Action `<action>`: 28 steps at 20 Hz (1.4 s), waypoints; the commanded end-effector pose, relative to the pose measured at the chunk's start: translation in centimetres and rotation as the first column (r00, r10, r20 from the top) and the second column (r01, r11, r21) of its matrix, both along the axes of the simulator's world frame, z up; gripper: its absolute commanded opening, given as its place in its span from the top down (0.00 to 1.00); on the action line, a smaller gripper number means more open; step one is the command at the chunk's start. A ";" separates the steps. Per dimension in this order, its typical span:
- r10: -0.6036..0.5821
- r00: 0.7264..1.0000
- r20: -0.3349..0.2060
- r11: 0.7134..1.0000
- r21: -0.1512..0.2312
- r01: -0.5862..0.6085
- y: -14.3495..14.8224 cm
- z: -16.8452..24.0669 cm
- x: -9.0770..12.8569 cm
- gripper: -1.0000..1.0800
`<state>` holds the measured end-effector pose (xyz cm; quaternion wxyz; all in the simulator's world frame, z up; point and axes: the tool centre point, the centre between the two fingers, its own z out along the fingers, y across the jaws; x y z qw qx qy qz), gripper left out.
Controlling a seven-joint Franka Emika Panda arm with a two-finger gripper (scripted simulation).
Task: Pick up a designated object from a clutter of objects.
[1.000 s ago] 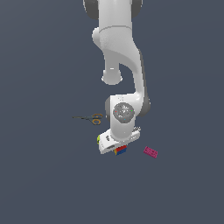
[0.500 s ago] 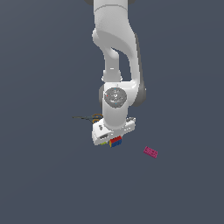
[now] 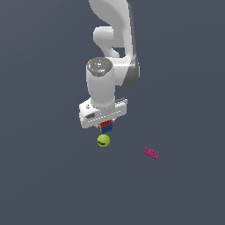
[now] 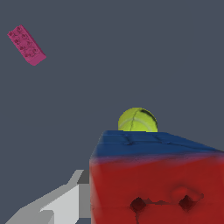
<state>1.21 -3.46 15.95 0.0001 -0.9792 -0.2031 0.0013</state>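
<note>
The designated object, a small cube with red and blue faces, hangs in the air with my gripper shut on it. The wrist view is largely filled by its red and blue faces, with one grey finger beside it. The rest of the clutter lies on the ground below. The yellow-green ball sits just beneath the cube and shows past it in the wrist view. A flat pink brick lies apart on the exterior view's right, also seen from the wrist. The scissors are almost wholly hidden behind my hand.
A thin dark tip pokes out beside my hand on the exterior view's left. The floor is a plain dark grey surface all around.
My gripper has risen and shifted toward the exterior view's left with the cube in it. The ball, hidden by my hand before, now shows below. The pink brick has stayed put.
</note>
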 end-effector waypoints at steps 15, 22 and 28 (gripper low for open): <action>0.001 1.000 0.003 1.000 0.004 -0.001 -8.7 14.9 -7.9 1.00; 0.001 1.000 0.003 1.000 0.004 -0.001 -12.0 20.5 -10.7 1.00; 0.000 1.000 0.003 1.000 0.002 0.000 -14.1 23.8 -12.2 1.00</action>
